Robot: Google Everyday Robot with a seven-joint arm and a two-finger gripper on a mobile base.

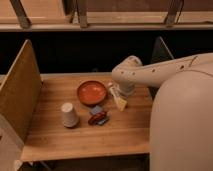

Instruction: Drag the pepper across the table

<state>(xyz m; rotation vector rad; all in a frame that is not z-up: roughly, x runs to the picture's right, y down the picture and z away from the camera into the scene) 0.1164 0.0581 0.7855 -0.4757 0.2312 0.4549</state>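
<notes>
1. The hand (119, 101) is just right of the frame's centre, well above the surface (55, 136), at the end of the white arm (150, 75) that reaches in from the right
2. Whether the hand is apart or together cannot be told; it holds nothing that can be made out
3. The pepper (95, 119) lies on the surface near the frame's middle, below and left of the hand and apart from it, touching a blue pad (97, 110)
4. An orange-red bowl (92, 92) stands above the pepper, just left of the hand
5. A white cup (69, 115) stands left of the pepper
6. An upright board (20, 95) lines the surface's left edge
</notes>
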